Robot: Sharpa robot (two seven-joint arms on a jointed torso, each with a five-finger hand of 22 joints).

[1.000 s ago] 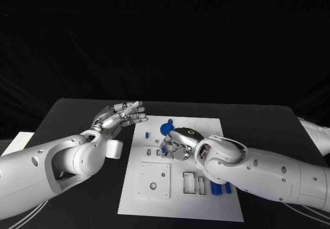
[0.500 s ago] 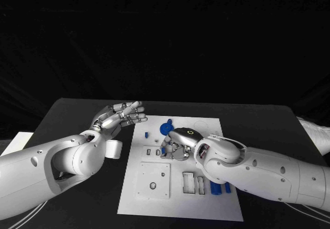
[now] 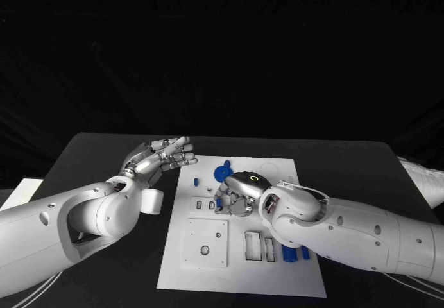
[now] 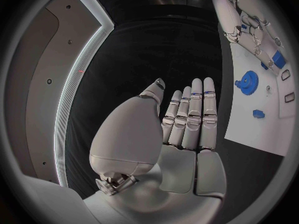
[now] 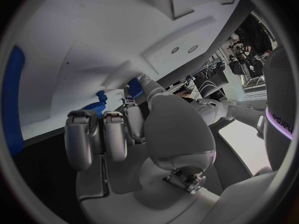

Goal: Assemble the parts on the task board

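The white task board point(image 3: 278, 276) lies in the middle of the black table. My right hand point(image 3: 239, 191) is curled down over the board's middle. Its thumb and a finger pinch a small blue part point(image 3: 219, 206), which appears at the fingertips point(image 5: 134, 87) in the right wrist view. A blue gear point(image 3: 224, 172) sits on the board just beyond that hand. A small blue piece point(image 3: 196, 181) lies near the board's left edge. My left hand point(image 3: 163, 156) hovers left of the board, fingers straight and close together, holding nothing. The left wrist view shows the gear point(image 4: 248, 79) and the small piece point(image 4: 258, 113).
Two longer blue pieces point(image 3: 289, 253) lie on the board's near right, partly under my right forearm. A square recessed plate point(image 3: 205, 242) and two rectangular slots point(image 3: 253, 245) take up the near half of the board. Bare black table point(image 3: 92, 147) surrounds it.
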